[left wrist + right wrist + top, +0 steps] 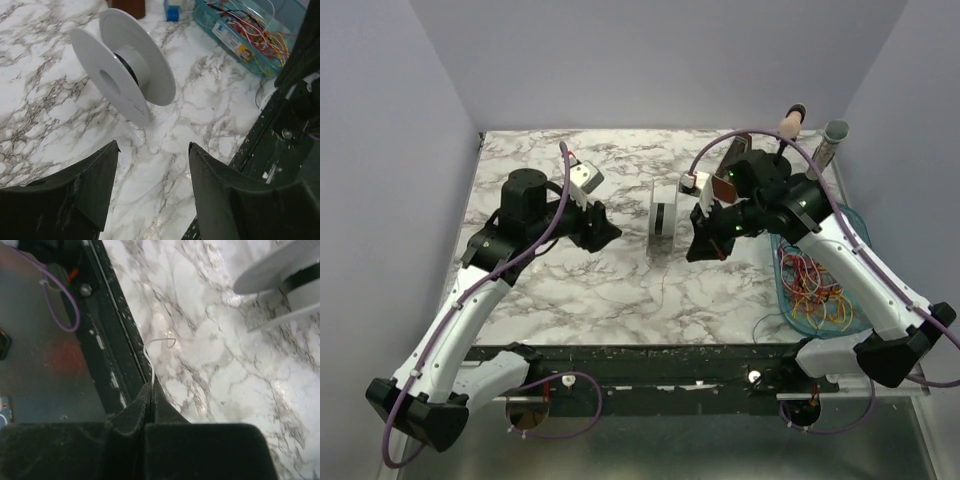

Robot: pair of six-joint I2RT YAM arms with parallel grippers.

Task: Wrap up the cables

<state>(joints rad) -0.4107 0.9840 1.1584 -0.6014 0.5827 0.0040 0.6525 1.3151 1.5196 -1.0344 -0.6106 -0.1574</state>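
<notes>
The cables (817,288) are a tangle of thin red, orange, yellow and green wires lying in a teal basket (779,282) at the right, also in the left wrist view as cables (257,26). A white spool (662,228) stands on edge mid-table between the arms. My left gripper (611,228) hangs open left of the spool (122,67), nothing between its jaws (154,147). My right gripper (699,249) is just right of the spool and shut (151,384) on a thin white wire (159,342) that curls out past its tips.
A brown block (734,156) and two upright cylinders (833,138) stand at the back right. A small blue box (172,10) sits beside the basket (226,44). The table's black front rail (112,365) runs along its front edge.
</notes>
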